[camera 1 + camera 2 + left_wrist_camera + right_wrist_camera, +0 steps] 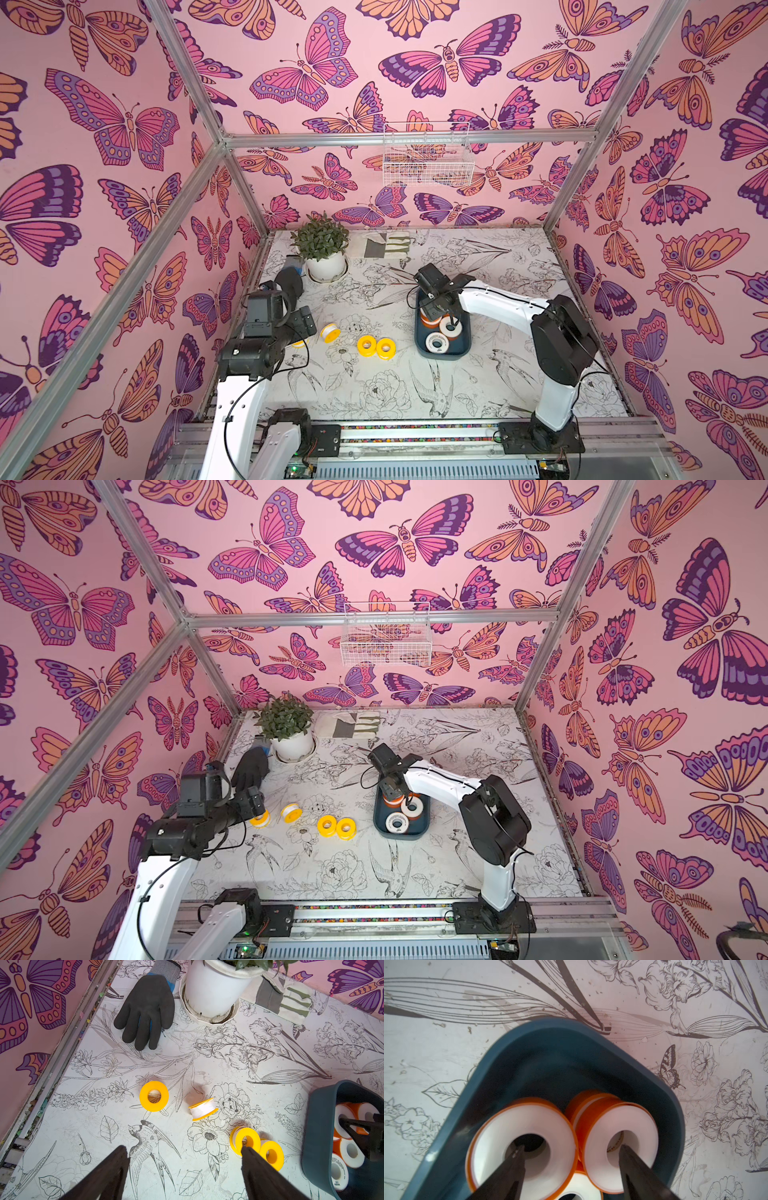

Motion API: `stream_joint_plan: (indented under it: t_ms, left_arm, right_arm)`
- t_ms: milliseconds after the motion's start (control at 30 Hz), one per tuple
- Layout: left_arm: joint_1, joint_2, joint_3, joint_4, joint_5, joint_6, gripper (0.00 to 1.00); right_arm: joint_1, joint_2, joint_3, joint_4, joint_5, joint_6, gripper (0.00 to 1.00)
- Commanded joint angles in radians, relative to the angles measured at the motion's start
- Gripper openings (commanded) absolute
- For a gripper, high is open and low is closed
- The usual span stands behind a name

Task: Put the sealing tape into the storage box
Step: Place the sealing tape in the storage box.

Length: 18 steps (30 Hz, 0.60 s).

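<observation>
Broadly, the sealing tape [362, 348] is split between two places. The storage box [442, 356] is seen at about 3 o'clock from the table's middle in both top views. Packed together inside it are orange-spool rolls [500, 1126] of white tape. At least four are counted in the left wrist view, some lying flat and some on edge. Four yellow-spool rolls [144, 1093] are scattered on the table [374, 395] in a loose row at 9 o'clock from the box, well apart from it.

The right gripper [571, 1148] is held over the box with its fingers spread, each tip set at the centre hole of a different roll. Whether the tips touch the rolls cannot be told. The left gripper [185, 1149] is held above the table by the yellow-spool rolls, fingers spread wide, with nothing pinched between them.

At 11 o'clock a white pot [326, 268] is filled with a green plant [320, 241].
</observation>
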Motion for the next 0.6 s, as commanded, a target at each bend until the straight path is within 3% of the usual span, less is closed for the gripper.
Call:
stream_joint_plan:
  t_ms: [0,567]
  left_arm:
    - [0.006,-0.002,-0.015,0.004,0.013,0.013,0.89]
    - [0.005,-0.003,-0.017,0.005,0.014,0.013,0.89]
  right_arm:
    - [-0.008,0.008,0.023,-0.039,0.012,0.005,0.75]
    - [-0.007,-0.006,0.007,-0.06,0.05,0.009,0.76]
